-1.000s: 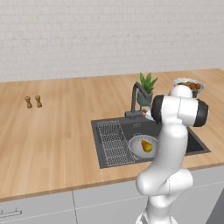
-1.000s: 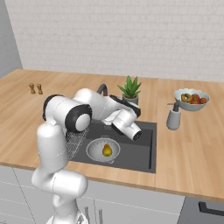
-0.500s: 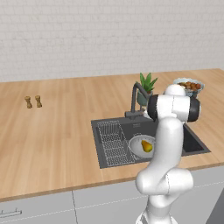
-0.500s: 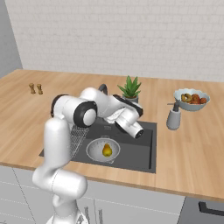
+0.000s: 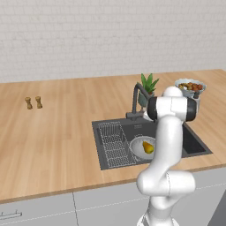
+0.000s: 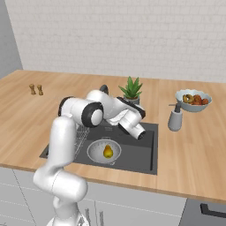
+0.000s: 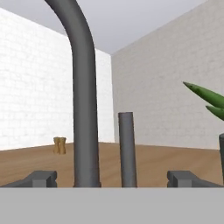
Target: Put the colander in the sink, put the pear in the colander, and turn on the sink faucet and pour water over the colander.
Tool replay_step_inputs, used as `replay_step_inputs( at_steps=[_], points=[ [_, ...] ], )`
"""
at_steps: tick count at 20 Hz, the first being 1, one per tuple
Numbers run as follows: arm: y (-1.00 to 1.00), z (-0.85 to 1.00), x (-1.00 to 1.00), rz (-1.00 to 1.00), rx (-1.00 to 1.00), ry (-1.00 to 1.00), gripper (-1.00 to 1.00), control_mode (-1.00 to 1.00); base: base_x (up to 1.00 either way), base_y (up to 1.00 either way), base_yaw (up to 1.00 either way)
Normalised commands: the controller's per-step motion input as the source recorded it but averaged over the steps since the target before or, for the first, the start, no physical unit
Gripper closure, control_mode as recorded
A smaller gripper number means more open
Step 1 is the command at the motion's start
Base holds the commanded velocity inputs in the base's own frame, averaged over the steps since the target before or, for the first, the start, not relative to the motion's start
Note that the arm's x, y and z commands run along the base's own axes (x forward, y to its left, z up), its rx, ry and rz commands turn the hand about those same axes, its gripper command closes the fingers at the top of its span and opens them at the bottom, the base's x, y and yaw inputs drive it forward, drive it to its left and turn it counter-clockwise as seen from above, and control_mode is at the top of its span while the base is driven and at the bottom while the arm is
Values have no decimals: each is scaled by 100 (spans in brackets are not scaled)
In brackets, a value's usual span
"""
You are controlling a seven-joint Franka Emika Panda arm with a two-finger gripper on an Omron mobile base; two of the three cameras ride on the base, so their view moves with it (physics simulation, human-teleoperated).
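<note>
We hold the gripper (image 7: pixel 112 178) wide before the faucet (image 7: pixel 81 94) handle, since pear (image 6: pixel 107 151) and colander (image 6: pixel 94 152) already sit in the sink (image 6: pixel 147 155).

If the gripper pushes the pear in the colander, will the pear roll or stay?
The pear is rounded with a narrower top, so it would probably wobble or roll unevenly. The shallow colander should likely keep it inside. Its smooth skin may be slippery once wet.

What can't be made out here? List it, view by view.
- Left base view: the gripper, behind the arm's white body; the colander is partly covered too.
- Hand view: the sink faucet spout tip, cut off by the top edge.
- Right base view: the faucet base, behind the arm.
</note>
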Motion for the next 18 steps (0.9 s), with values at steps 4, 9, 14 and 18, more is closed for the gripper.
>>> replay_step_inputs(
  at_steps=[4,9,14,18],
  points=[
    [0,-1,28,1,0,-3,-100,-100,0,0,0],
    [0,-1,30,0,0,0,-100,-100,0,0,0],
    [0,-2,20,0,0,0,-100,-100,0,0,0],
    [-2,0,13,0,0,0,-100,-100,0,0,0]
  ],
)
